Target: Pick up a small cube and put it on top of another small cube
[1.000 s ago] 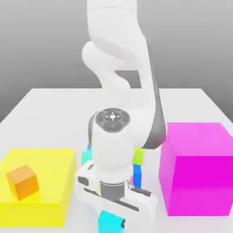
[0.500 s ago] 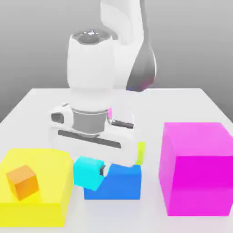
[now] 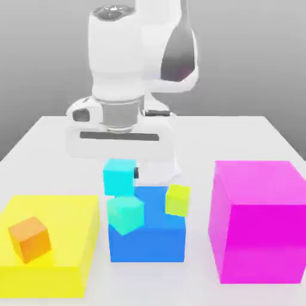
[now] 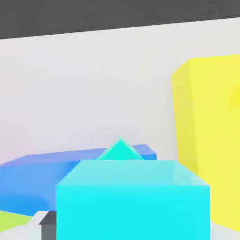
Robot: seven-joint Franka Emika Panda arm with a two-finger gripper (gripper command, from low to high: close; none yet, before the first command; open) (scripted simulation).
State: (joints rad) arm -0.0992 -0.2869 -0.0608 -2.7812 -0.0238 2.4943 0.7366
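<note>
Cyan cube in grip, above the target.
The hand (image 3: 120, 177) pinches the small cyan cube (image 3: 118, 177), which hangs just above the turquoise cube (image 3: 125, 214) on the blue block (image 3: 147, 238); target sits straight below, slightly toward the exterior view's right.

A large yellow block (image 3: 48, 239) at the exterior view's left carries a small orange cube (image 3: 28, 239) on its top. A blue block (image 3: 149, 236) sits mid-bench with a yellow-green cube (image 3: 177, 199) on it, and a big magenta block (image 3: 260, 221) stands right on the white bench (image 3: 239, 137).
</note>
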